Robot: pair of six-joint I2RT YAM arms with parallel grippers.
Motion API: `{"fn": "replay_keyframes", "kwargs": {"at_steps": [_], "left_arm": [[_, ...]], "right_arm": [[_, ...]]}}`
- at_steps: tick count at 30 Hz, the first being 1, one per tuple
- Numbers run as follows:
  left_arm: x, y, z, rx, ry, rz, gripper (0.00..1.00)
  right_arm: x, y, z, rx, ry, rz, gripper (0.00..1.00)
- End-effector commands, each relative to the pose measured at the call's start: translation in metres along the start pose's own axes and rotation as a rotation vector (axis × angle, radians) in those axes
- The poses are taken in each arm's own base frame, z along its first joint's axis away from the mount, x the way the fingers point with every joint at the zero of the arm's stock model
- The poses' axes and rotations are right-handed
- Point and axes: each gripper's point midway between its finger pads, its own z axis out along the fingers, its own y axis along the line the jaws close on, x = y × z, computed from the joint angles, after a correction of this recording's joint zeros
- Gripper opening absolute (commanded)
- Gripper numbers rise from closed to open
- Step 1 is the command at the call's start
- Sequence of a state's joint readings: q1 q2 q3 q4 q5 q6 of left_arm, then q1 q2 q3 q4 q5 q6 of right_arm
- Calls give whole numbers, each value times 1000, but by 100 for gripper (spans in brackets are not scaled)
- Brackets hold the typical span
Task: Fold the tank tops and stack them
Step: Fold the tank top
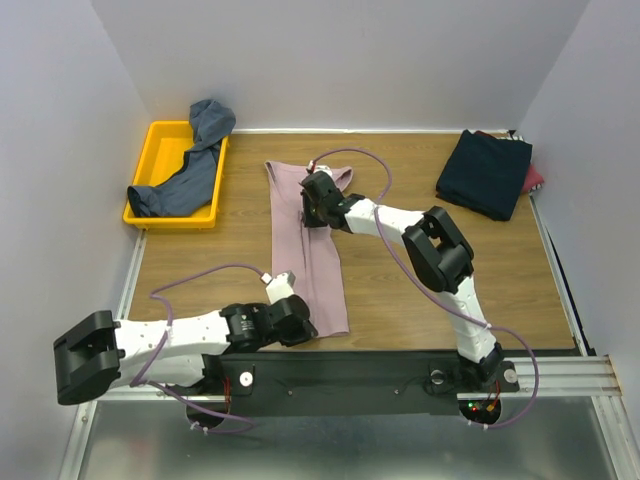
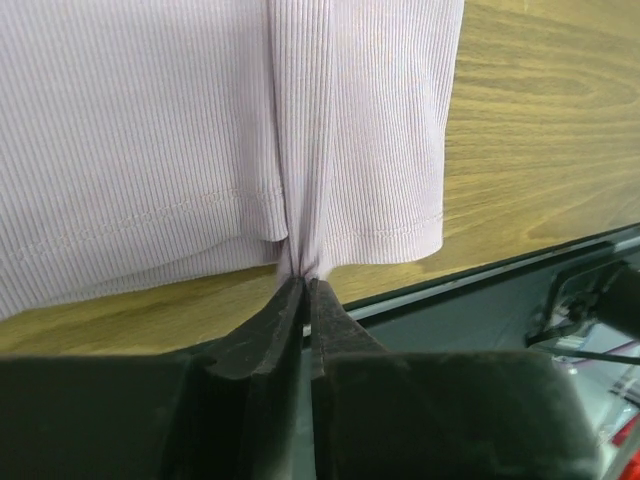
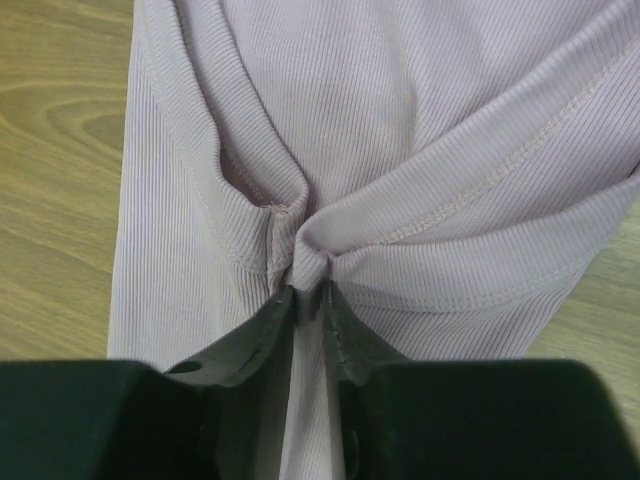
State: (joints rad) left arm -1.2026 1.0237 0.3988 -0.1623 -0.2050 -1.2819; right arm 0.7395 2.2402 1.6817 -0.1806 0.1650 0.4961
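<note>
The pink tank top was ribbed cotton. I saw it lying as a long narrow strip down the middle of the wooden table, one side folded over lengthwise, the hem at my near end and the straps at the far end. The left arm lay low along the near edge with its wrist turned in toward the hem. The right arm reached forward and bent back to the left over the strap end. The left claw was clamped tight on the stitched hem, and the cloth puckered into a crease right at its tips. The right claw was pinched on a bunch of neckline binding. A blue-grey tank top hung crumpled in the yellow tray at far left. A folded navy tank top lay at far right on a red tank top.
</note>
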Motion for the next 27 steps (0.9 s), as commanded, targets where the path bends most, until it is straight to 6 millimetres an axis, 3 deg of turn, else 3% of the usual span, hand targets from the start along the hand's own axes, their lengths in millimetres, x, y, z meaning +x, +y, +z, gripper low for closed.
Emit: {"fn": "replay_keyframes", "kwargs": {"at_steps": [1, 2, 7, 11, 13, 15, 19, 22, 23, 27], "left_arm": [[-10, -1, -11, -1, -39, 2, 28], [-13, -3, -15, 2, -46, 5, 31], [-38, -23, -41, 48, -130, -7, 39], [-55, -31, -58, 45, -189, 2, 39], [-64, -35, -63, 38, -222, 12, 39], [-78, -49, -68, 66, -256, 29, 38], [-97, -66, -56, 87, -257, 69, 21], [-108, -87, -43, 167, -251, 88, 12], [-113, -98, -40, 199, -259, 95, 10], [-112, -107, -9, 156, -201, 169, 1]], "right_arm": [[-28, 8, -6, 2, -84, -2, 31], [-34, 9, -10, 0, -97, -3, 41], [-60, 19, -24, -25, -151, -25, 63], [-83, 24, -38, -28, -203, -36, 65], [-92, 16, -44, 4, -228, -34, 65], [-108, 2, -52, 21, -253, -13, 65], [-128, -60, -53, 96, -260, 83, 62], [-130, -104, -50, 140, -243, 155, 57], [-130, -113, -47, 149, -238, 164, 57], [-135, -142, -35, 178, -231, 190, 57]]}}
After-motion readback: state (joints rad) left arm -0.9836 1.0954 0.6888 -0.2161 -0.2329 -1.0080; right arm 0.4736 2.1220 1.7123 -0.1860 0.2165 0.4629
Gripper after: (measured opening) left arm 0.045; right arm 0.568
